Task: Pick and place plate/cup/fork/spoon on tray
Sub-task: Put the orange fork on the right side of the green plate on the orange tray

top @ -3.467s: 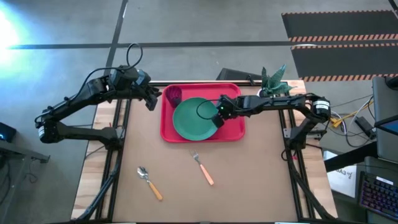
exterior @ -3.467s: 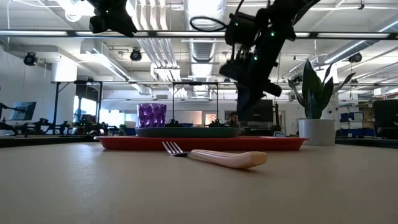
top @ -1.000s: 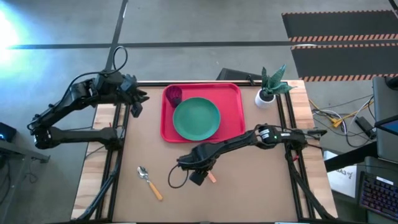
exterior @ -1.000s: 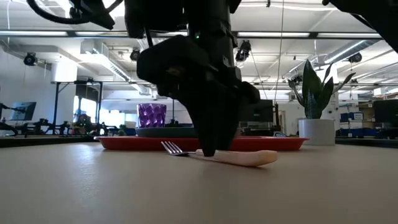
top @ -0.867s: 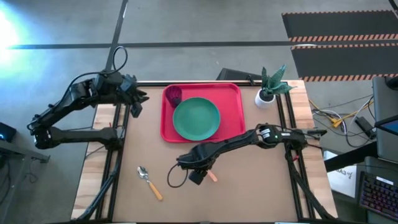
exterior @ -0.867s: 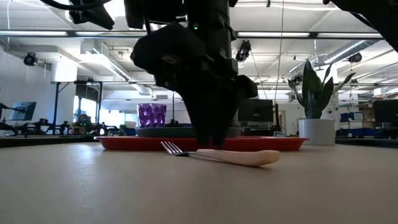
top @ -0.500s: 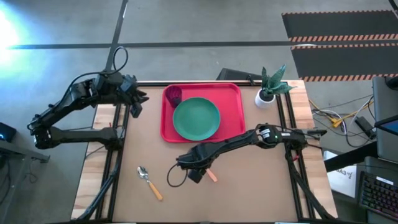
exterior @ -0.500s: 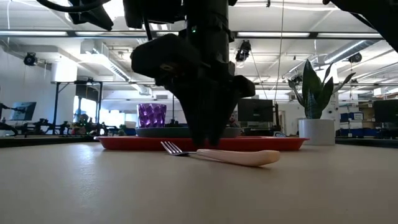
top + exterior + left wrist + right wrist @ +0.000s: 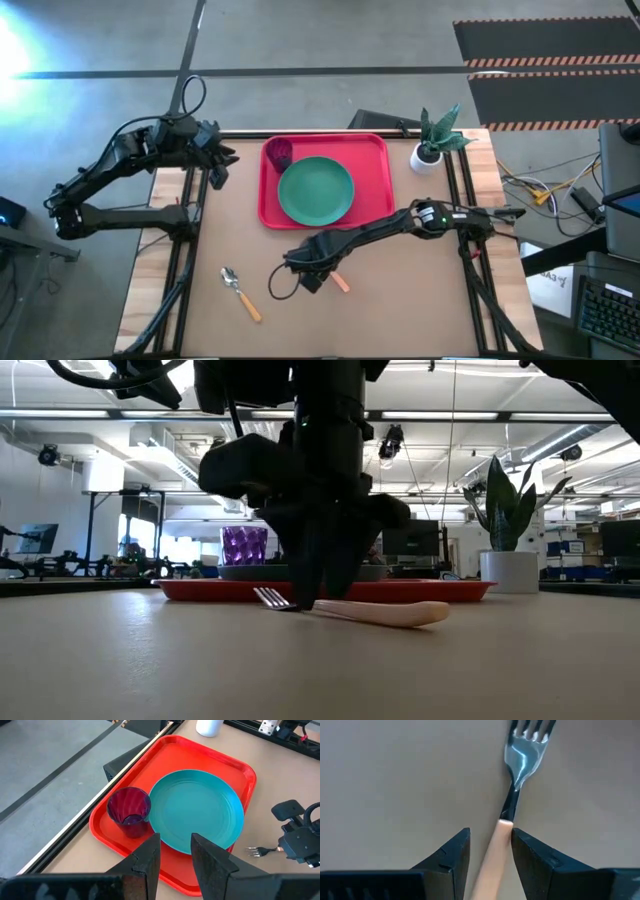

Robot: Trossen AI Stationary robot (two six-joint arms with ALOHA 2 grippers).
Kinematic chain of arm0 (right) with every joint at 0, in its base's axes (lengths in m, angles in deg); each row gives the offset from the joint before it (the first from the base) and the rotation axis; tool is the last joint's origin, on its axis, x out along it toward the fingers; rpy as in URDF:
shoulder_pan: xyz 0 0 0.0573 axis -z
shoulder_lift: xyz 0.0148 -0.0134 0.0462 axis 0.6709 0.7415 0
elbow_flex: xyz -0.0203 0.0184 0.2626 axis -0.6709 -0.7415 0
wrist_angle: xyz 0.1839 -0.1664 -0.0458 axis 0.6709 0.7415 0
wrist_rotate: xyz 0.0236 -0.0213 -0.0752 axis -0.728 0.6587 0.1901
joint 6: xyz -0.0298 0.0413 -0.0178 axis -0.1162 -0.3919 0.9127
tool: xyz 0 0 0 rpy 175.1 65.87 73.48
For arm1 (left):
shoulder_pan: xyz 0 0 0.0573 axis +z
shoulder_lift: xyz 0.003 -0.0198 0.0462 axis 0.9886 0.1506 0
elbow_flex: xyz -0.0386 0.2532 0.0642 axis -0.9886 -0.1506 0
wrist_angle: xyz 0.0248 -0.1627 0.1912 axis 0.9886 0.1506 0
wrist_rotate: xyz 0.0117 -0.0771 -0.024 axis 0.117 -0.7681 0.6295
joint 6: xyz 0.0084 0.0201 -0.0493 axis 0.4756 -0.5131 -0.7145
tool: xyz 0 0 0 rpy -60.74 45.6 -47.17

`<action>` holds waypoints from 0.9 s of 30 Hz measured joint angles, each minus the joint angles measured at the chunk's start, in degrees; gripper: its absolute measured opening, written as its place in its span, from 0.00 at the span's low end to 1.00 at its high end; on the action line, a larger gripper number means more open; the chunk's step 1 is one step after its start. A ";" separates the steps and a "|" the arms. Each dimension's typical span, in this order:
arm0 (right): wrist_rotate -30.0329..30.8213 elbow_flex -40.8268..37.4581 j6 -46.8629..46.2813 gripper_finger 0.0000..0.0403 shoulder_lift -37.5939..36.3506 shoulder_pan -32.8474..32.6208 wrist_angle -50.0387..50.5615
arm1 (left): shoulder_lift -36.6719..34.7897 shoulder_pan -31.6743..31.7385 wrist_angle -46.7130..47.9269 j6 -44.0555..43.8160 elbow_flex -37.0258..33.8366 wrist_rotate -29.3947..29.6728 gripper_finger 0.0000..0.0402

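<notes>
**Mia:** Orange handle, shiny metal teeth. That's the fork (image 9: 512, 795), lying flat on the brown table (image 9: 400, 310), in front of the red tray (image 9: 378, 215).

**Ben:** And the right gripper (image 9: 490, 851) is down on it?

**Mia:** Yes. One finger sits on each side of the handle, close to where the metal starts. They are still open around the handle, and the fork is not off the table.

**Ben:** So what could go wrong?

**Mia:** I think the handle is thin and smooth. If the squeeze is weak, the fork could slip out on the way up. Also the grab is near one end, so the long end could swing down and twist loose.

**Ben:** What about the tray?

**Mia:** The green plate (image 9: 316, 190) and the purple cup (image 9: 279, 153) are in it already. The plate takes up a lot of room. If the fork comes in too low, it could bump the rim or the plate.

**Ben:** And the left gripper (image 9: 175, 854)?

**Mia:** Its fingers are apart and hold nothing. It waits up high by the tray's left side, so it should not get hit.

**Ben:** The spoon (image 9: 240, 294)?

**Mia:** It lies on the table, near the front left, well away from the fork.
</notes>
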 joint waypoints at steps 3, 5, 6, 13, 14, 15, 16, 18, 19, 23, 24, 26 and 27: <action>0.05 -1.16 -1.23 0.33 0.00 0.00 -2.19 | -0.01 0.01 0.02 -0.01 0.00 0.00 0.22; 0.07 -1.56 -1.34 0.33 0.00 0.00 -2.66 | 0.01 0.00 0.02 -0.01 0.00 0.00 0.22; 0.11 -1.75 -1.52 0.33 0.00 0.00 -2.68 | 0.01 0.01 0.02 -0.01 0.00 0.00 0.22; 2.64 -2.06 -3.25 0.29 -0.01 -0.12 -2.69 | -0.01 -0.01 0.05 -0.14 0.00 -0.02 0.22; 2.66 -2.18 -3.69 0.26 -0.03 -0.10 -2.71 | -0.01 0.01 0.07 -0.14 0.00 0.00 0.22; 2.69 -2.35 -4.28 0.22 -0.07 -0.06 -2.58 | -0.04 0.01 0.09 -0.16 0.00 0.00 0.22; 2.85 -2.58 -4.69 0.18 -0.07 -0.02 -2.46 | -0.04 0.01 0.11 -0.16 0.00 0.00 0.22; 2.99 -3.00 -5.27 0.08 -0.13 0.00 -2.53 | -0.04 0.01 0.11 -0.16 0.00 -0.02 0.22; 2.99 -3.24 -5.29 0.07 -0.20 -0.02 -2.70 | -0.04 0.01 0.11 -0.16 0.00 -0.02 0.22; 3.05 -3.92 -6.13 0.06 -0.28 -0.05 -3.08 | -0.04 0.01 0.11 -0.16 0.00 0.00 0.22; 3.13 -3.92 -6.27 0.06 -0.28 -0.12 -3.12 | -0.04 0.01 0.11 -0.16 0.00 -0.01 0.22; 3.52 -3.64 -6.95 0.06 -0.31 -0.27 -2.96 | -0.04 0.00 0.11 -0.11 0.00 -0.01 0.22; 3.93 -3.14 -7.49 0.06 -0.28 -0.41 -2.62 | -0.04 0.01 0.11 -0.09 0.00 0.00 0.22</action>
